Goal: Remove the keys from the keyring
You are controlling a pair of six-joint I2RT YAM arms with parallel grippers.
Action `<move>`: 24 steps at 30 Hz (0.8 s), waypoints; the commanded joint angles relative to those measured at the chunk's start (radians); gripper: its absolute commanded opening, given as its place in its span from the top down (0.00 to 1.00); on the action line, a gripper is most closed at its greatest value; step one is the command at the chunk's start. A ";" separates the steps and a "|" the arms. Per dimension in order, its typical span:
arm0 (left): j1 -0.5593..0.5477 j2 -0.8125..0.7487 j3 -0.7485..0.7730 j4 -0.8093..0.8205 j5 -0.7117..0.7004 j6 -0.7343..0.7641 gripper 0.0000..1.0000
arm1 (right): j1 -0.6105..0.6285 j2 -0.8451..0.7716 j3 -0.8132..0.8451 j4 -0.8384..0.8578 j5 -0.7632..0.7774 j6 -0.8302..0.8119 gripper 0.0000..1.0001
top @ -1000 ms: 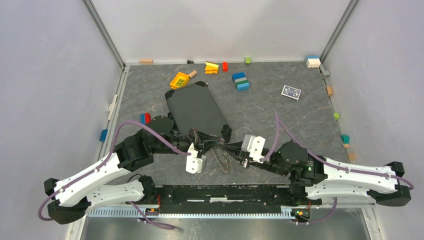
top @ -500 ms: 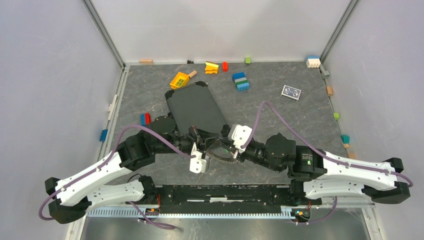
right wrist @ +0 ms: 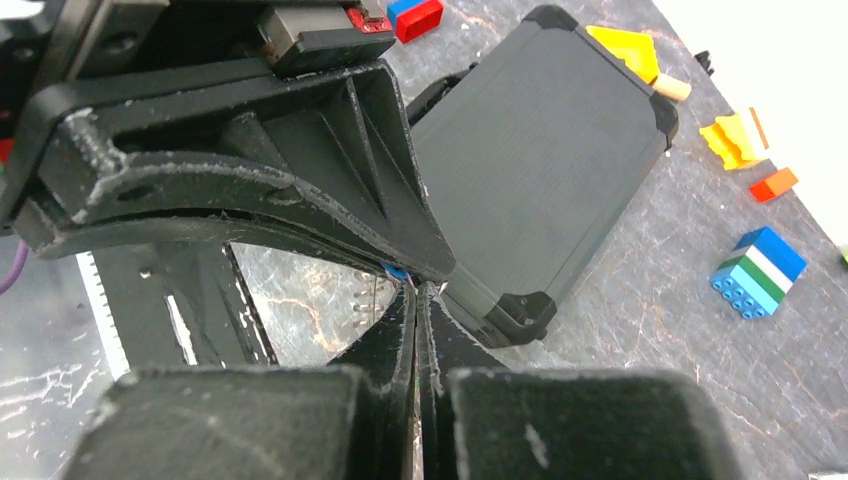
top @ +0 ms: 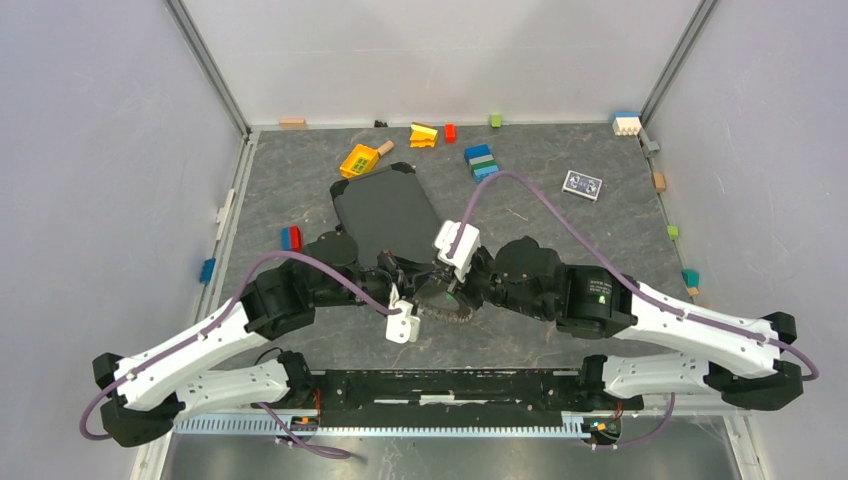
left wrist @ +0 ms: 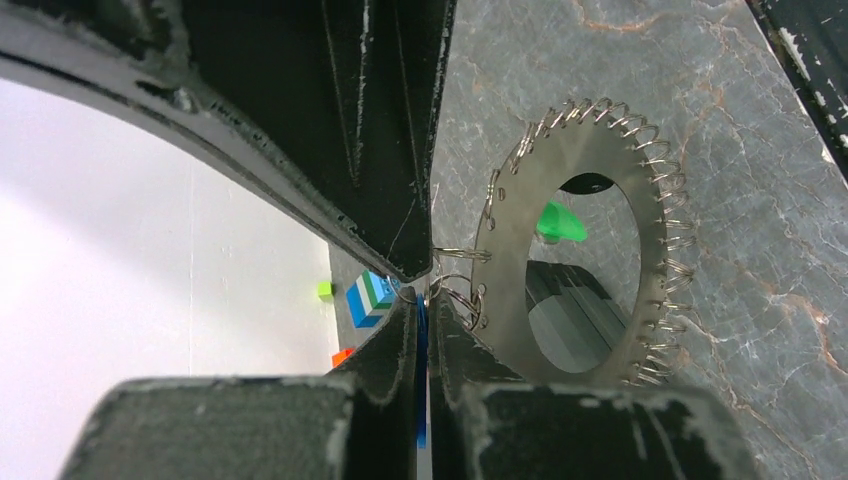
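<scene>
Looks like the left claw (left wrist: 425,285) and right claw (right wrist: 420,292) meet tip to tip over the tabletop (left wrist: 760,200), beside the black case (right wrist: 560,170). The left one's pinched tight on a blue sliver, probably the blue key (left wrist: 422,370). The right one's clamped too, can't tell on what. The keyring (left wrist: 655,290) sits right off the left tip, so the key likely pulls straight away from it.

keyring (left wrist: 510,250) just before case (top: 390,215), toy bricks (top: 482,163) behind
</scene>
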 commanded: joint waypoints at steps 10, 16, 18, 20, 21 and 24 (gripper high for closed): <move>-0.011 0.007 0.019 0.049 0.034 0.058 0.98 | -0.055 0.117 0.233 -0.228 -0.071 -0.012 1.00; -0.011 0.008 0.017 0.048 0.028 0.061 0.98 | -0.058 0.174 0.291 -0.302 -0.087 -0.028 1.00; -0.011 0.008 0.017 0.049 0.028 0.062 0.98 | -0.059 0.184 0.305 -0.319 -0.095 -0.032 1.00; -0.011 0.009 0.015 0.049 0.026 0.061 0.98 | -0.060 0.196 0.318 -0.335 -0.097 -0.034 1.00; -0.011 0.010 0.015 0.049 0.025 0.062 0.98 | -0.063 0.200 0.325 -0.343 -0.098 -0.033 1.00; -0.011 0.013 0.015 0.049 0.024 0.061 0.98 | -0.070 0.217 0.349 -0.366 -0.120 -0.039 1.00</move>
